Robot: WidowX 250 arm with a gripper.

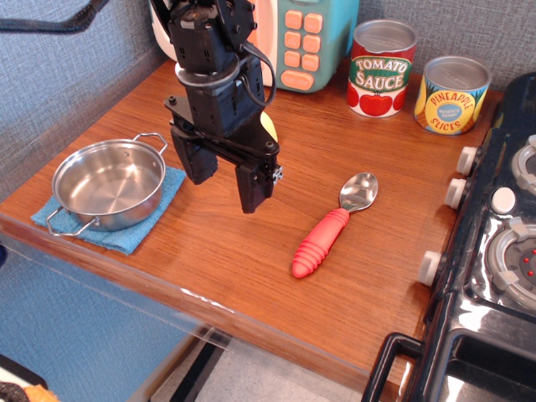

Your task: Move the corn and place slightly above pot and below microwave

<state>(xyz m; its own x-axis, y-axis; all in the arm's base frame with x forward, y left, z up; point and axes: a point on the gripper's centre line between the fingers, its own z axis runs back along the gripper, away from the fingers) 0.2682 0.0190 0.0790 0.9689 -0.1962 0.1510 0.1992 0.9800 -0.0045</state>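
The black gripper (224, 180) is hanging over the middle of the wooden tabletop (335, 276), its two thick fingers (254, 186) pointing down and standing wide apart with nothing between them. The arm above it is reaching in from the top of the view and is covering most of the door of the teal microwave (322, 38), whose salmon-pink buttons are showing at the back of the table.

The corn (269, 127) is lying on the table just behind the gripper body, showing only as a thin pale-yellow sliver past the right edge of the gripper mount; it is probably resting on the wood, though most of it is hidden, so its pose cannot be told. It is sitting in front of the microwave, and further back and to the right of the pot (109, 182).

The pot, a shallow shiny steel pan with two wire loop handles, is sitting empty on a blue cloth (138, 236) near the left front corner of the table, well clear of the gripper.

A spoon with a red ridged handle (332, 228) is lying diagonally to the right of the gripper. A tomato sauce can (382, 69) and a pineapple slices can (452, 95) are standing side by side at the back right. A black toy stove (494, 251) with white knobs is filling the right edge.
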